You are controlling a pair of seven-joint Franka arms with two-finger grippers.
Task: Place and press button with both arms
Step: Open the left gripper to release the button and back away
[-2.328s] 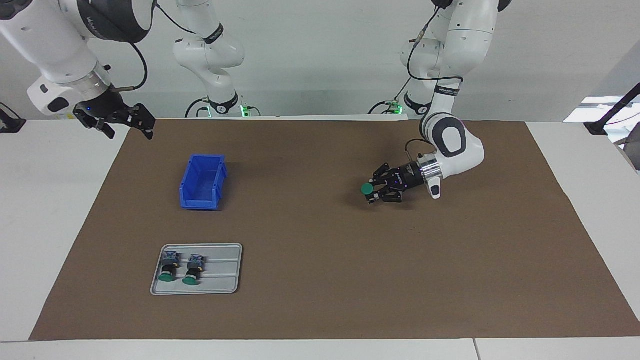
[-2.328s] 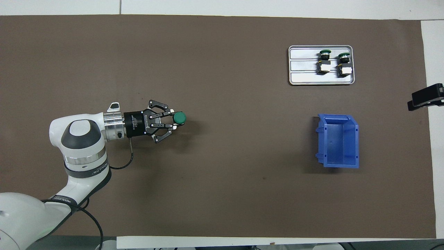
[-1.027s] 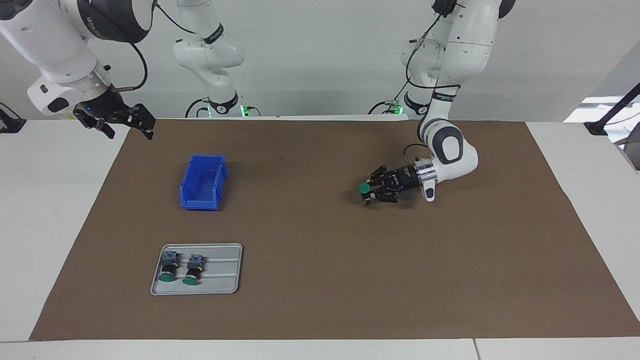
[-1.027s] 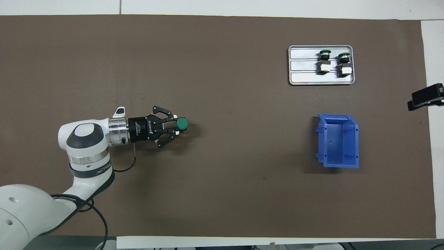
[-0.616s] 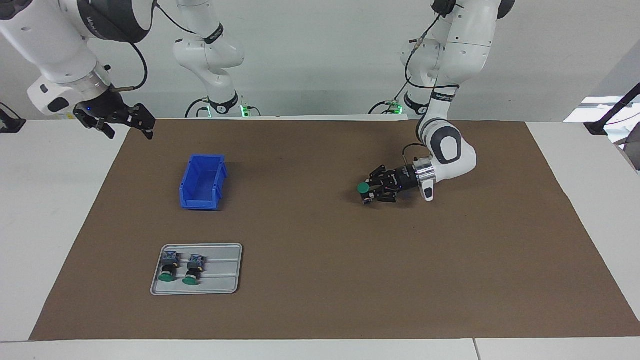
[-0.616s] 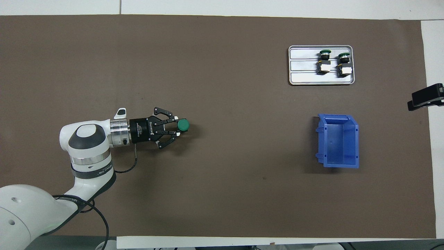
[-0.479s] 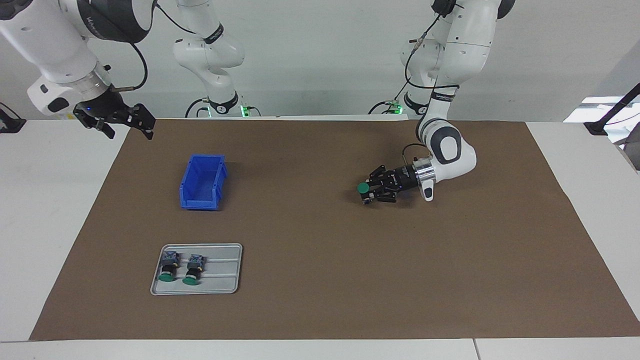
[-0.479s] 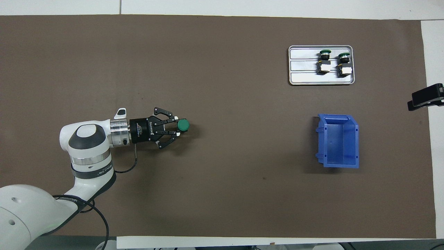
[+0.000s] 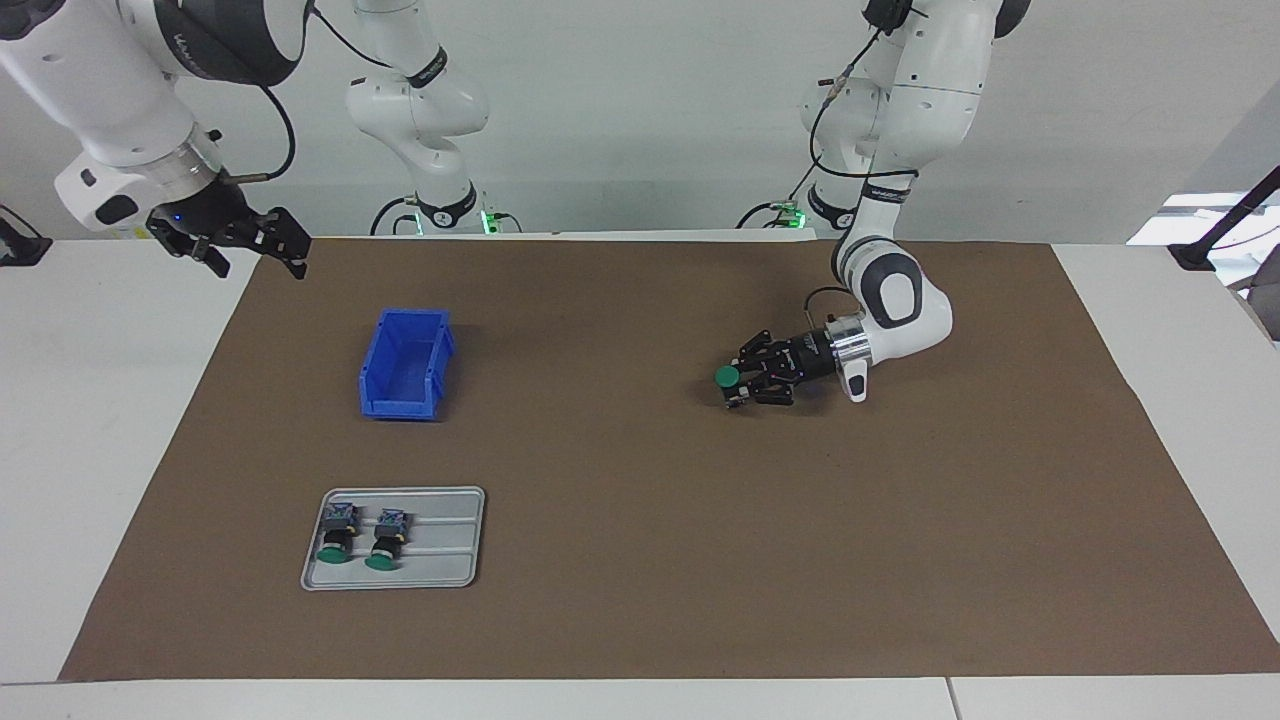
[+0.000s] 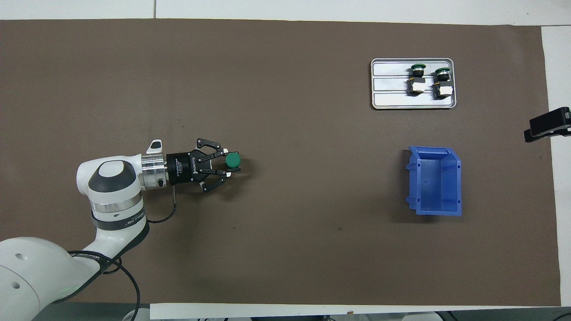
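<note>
My left gripper (image 9: 740, 388) is opening to let go of a button (image 9: 727, 376) with its green cap up, low over the brown mat toward the left arm's end. I cannot tell whether the button touches the mat. The overhead view shows the same gripper (image 10: 226, 163) and cap (image 10: 232, 160). Two more buttons (image 9: 335, 535) (image 9: 385, 538) lie on a grey tray (image 9: 445, 560). My right gripper (image 9: 250, 252) is open and empty, raised over the table's edge at the right arm's end, where it waits; its tip shows in the overhead view (image 10: 548, 125).
A blue bin (image 9: 405, 362) stands empty on the mat, nearer to the robots than the tray. It also shows in the overhead view (image 10: 435, 180), as does the tray (image 10: 388, 91). The brown mat (image 9: 640, 520) covers most of the table.
My left gripper has sunk lower toward the mat with the button and drawn slightly toward the robots. In the last half second it barely moved. The right arm has not moved.
</note>
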